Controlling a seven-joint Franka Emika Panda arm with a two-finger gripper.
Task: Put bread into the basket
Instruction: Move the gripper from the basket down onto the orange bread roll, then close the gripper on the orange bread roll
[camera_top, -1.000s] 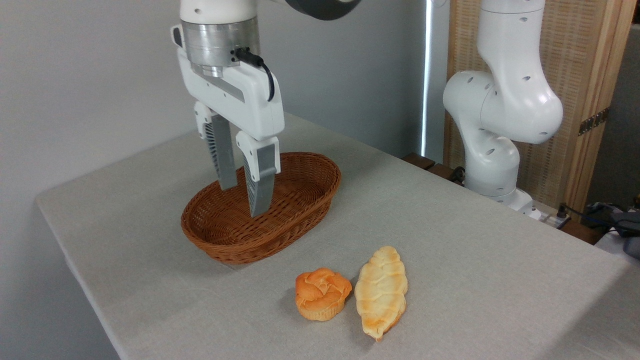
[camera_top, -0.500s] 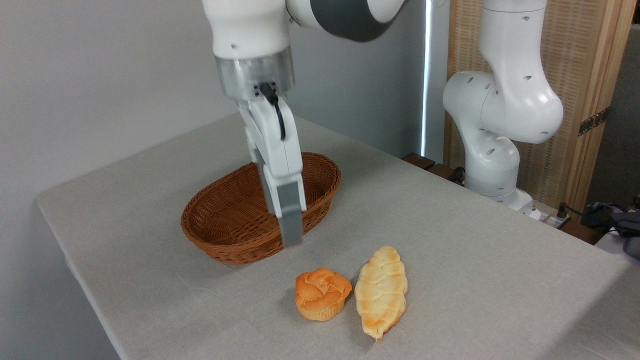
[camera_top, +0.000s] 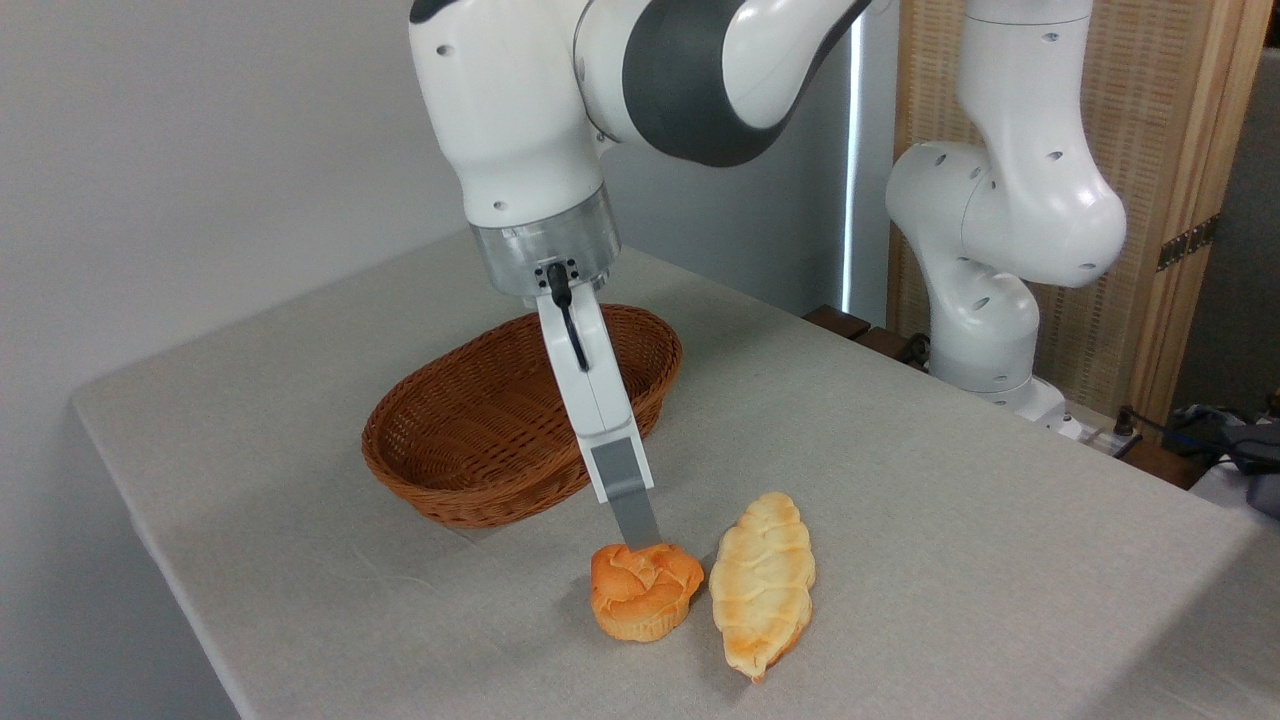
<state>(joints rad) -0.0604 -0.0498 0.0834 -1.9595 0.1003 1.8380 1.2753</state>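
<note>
On the grey cloth table (camera_top: 950, 560) by a pale wall, fingers (camera_top: 636, 528), gap unreadable, are still above the bread (camera_top: 644, 588).

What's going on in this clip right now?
A Franka arm has its gripper still above the small orange bun, which sits on the table beside a pale braided loaf. The gripper is seen edge-on, so whether it is open or shut can't be told. The wicker basket behind holds nothing visible; the bun isn't lifted yet.
</note>
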